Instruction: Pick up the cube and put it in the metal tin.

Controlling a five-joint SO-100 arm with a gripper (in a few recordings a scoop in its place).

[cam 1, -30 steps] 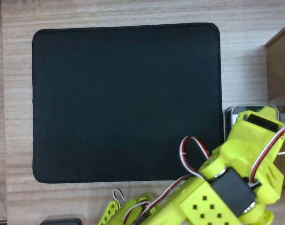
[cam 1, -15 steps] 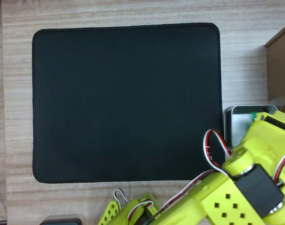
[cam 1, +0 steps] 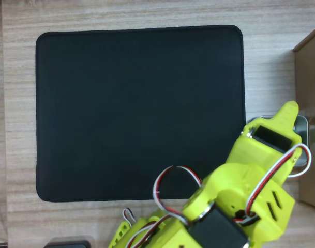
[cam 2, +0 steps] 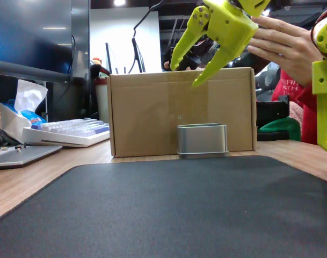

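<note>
Matte black mat, shiny rounded metal tin under spread yellow claw.

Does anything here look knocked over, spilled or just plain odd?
Nothing stands out. The metal tin sits upright against the brown box, the black mat lies flat, and the open yellow claw hangs empty above the tin.

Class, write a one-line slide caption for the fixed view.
Yellow gripper hangs open above the metal tin, in front of a brown box.
</note>
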